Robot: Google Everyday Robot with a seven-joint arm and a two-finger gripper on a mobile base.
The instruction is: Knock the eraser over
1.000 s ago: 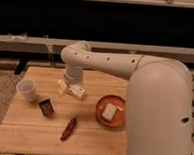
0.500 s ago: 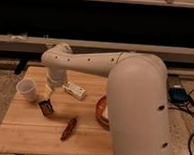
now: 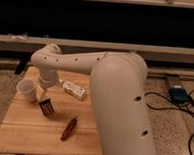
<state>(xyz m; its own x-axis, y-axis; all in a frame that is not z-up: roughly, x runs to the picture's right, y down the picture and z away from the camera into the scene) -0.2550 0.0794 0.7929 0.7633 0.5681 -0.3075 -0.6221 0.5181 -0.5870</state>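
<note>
- The big white arm (image 3: 114,93) is stretched over the tabletop (image 3: 21,132). Part of the tabletop is hidden by it, so a bump there could be missed.
- The white box (image 3: 73,90) is laid close to the arm's end. It could be shoved if the sweep is made too wide.
- The white cup (image 3: 27,88) is stood just beside the gripper (image 3: 42,94). It could be tipped by mistake.
- The gripper is held just above the eraser (image 3: 47,107), between cup and box. Whether it is apart or together cannot be told.
- The eraser is stood on the left part of the tabletop and seems tilted. If it is pushed too low, it could be slid along instead of knocked over.
</note>
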